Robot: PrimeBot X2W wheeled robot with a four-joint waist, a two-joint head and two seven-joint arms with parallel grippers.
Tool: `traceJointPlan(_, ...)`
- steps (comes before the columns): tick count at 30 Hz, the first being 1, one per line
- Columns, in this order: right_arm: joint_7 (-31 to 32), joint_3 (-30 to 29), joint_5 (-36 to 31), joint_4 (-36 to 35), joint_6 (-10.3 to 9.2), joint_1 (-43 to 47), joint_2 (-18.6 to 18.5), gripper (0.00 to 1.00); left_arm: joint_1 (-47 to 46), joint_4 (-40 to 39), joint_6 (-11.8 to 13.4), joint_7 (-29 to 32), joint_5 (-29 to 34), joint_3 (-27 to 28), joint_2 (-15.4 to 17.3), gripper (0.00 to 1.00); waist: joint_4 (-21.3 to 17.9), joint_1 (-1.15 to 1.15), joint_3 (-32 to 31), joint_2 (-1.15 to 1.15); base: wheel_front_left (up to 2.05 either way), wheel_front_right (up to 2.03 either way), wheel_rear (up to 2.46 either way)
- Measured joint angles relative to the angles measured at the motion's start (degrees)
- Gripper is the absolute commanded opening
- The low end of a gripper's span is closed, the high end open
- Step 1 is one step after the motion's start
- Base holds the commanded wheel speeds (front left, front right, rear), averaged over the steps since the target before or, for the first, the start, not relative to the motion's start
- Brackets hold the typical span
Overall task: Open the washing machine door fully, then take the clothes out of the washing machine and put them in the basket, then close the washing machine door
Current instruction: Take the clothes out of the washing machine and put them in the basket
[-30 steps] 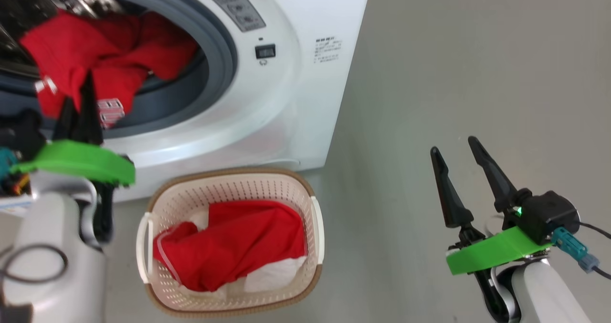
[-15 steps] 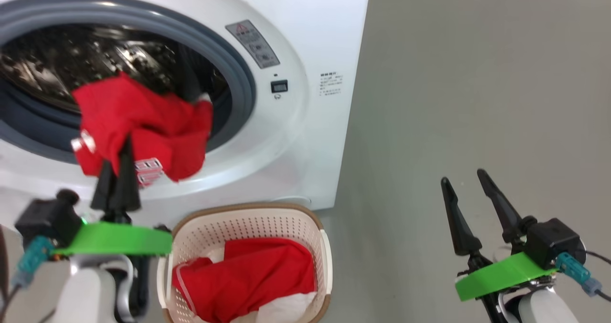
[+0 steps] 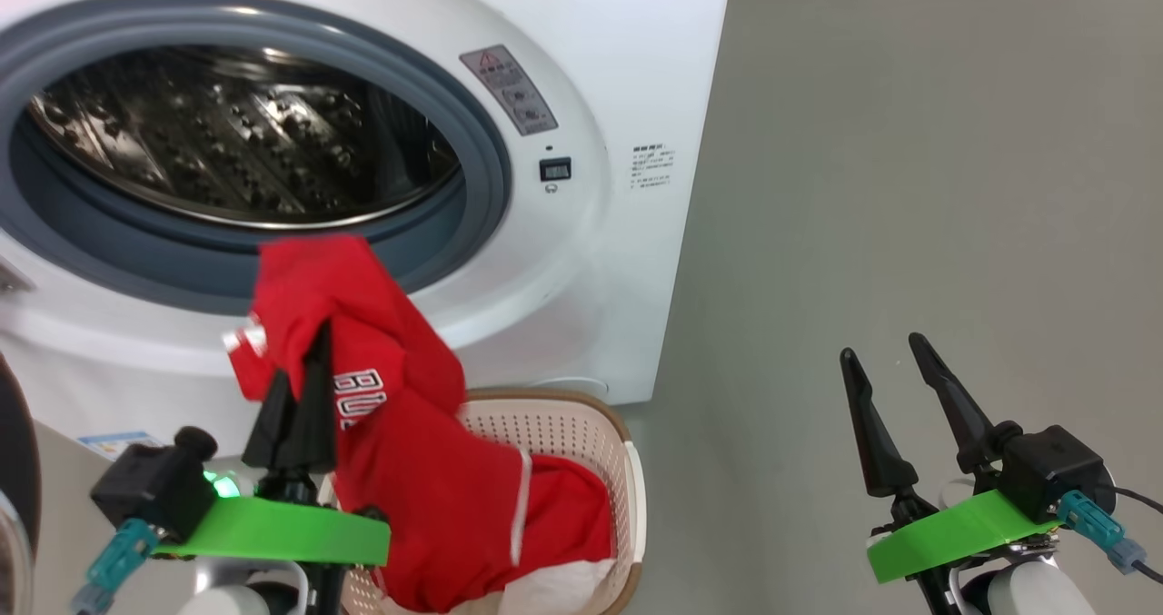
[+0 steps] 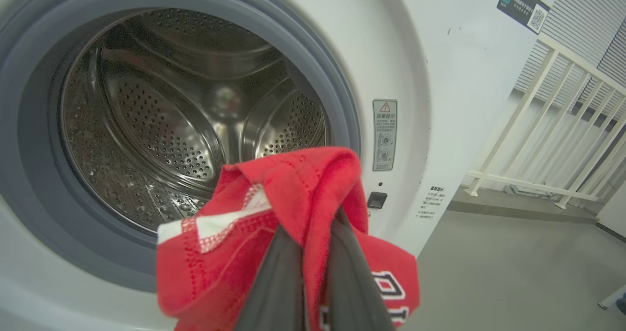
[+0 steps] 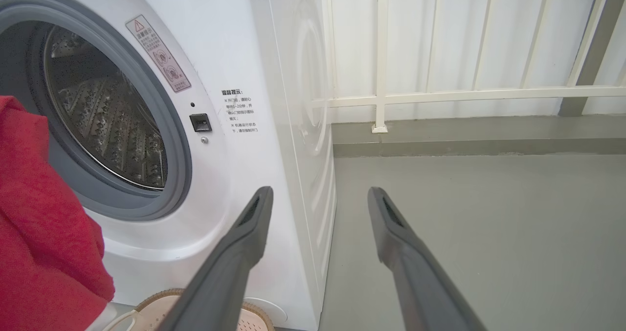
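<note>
left gripper [image 3: 300,361]: fingers pinched tight on the red jersey [image 3: 427,470], just out front of the washing machine [image 3: 591,261], below its opening
red jersey: hangs lengthwise from the pinch, long axis running down and right, bottom end drooping into the basket [image 3: 563,429]
drum [image 3: 236,143]: perforated steel showing
basket: on the floor right by the washer's front, another red garment [image 3: 572,515] inside
right gripper [image 3: 881,346]: fingers spread, holding nothing, way off right over the grey floor [image 3: 909,143]

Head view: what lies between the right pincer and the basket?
Only bare grey floor lies between the basket and the open right pincer. The head view shows this stretch whole.
</note>
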Motion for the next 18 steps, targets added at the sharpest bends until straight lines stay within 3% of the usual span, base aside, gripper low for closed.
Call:
traceJointPlan(4, 0.0, 0.1, 0.0, -0.1, 0.01, -0.2, 0.0, 1.00, 0.2, 3.6, -0.1, 0.7, -2.2, -0.9, 0.0, 0.00, 0.0, 0.00, 1.6, 0.00, 0.00, 0.00, 0.00)
traceJointPlan(7, 0.0, 0.3, 0.0, -0.1, 0.00, -0.5, 0.0, 1.00, 0.2, 8.6, -1.0, 1.1, -7.3, -0.8, -0.2, 0.00, -0.2, 0.00, 2.8, 0.00, 0.00, 0.00, 0.00)
traceJointPlan(11, 0.0, 0.3, 0.0, -0.2, 0.00, -1.3, 0.0, 1.00, 0.0, 16.8, -2.1, 1.1, -9.8, -1.1, -0.2, 0.00, -0.7, 0.00, 4.4, 0.00, 0.00, 0.00, 0.00)
traceJointPlan(18, 0.0, 0.3, 0.0, -0.3, 0.01, -2.9, 0.0, 1.00, -6.9, 31.1, -2.7, 1.1, -10.5, -2.3, -0.4, 0.00, -1.5, 0.00, 7.8, 0.00, 0.00, 0.00, 0.00)
